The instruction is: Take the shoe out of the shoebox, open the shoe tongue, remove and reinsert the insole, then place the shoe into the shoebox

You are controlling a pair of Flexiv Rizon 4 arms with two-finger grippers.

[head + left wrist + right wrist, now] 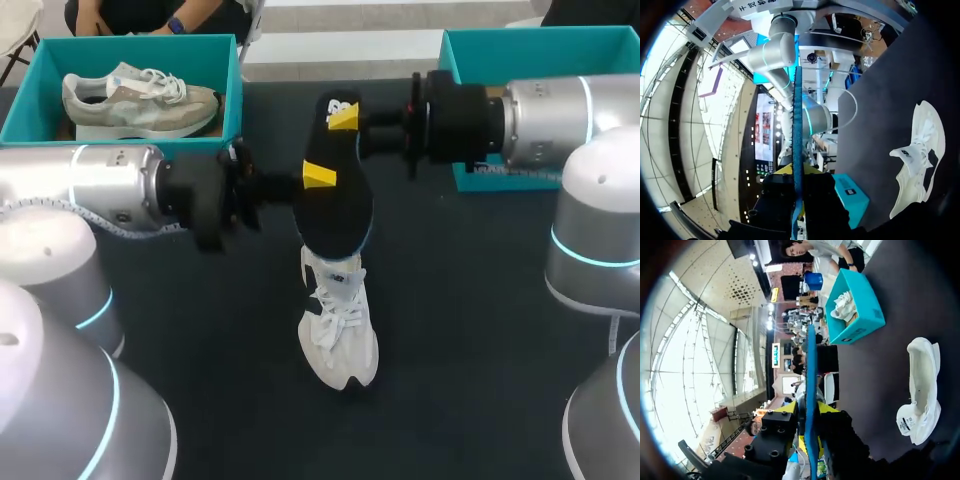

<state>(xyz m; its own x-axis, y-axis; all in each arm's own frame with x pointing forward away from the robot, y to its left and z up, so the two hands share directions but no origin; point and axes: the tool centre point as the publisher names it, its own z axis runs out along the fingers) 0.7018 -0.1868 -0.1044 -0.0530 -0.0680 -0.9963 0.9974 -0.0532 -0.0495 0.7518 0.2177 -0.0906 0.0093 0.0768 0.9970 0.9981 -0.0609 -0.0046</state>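
- My left gripper [320, 176] is clamping the black insole [335, 200] by one long edge. In the left wrist view, both yellow tips are pressing the thin insole [797, 150] from its two faces, with the jaws nearly closed.
- My right gripper [343, 117] is gripping the same insole nearer its far end. The right wrist view shows the insole [811, 390] edge-on and pinched between the tips [810, 410], again through a narrow gap.
- Between the two grippers, the insole is hanging in the air above the table [480, 350].
- The white shoe [338, 325] is lying on the table under the jaws, apart from both, with its opening facing up [921, 390].
- A teal shoebox [520, 35] is sitting behind my right gripper, partly hidden by that arm.
- Beyond my left gripper, a second teal box [20, 100] is holding a grey shoe [140, 100].
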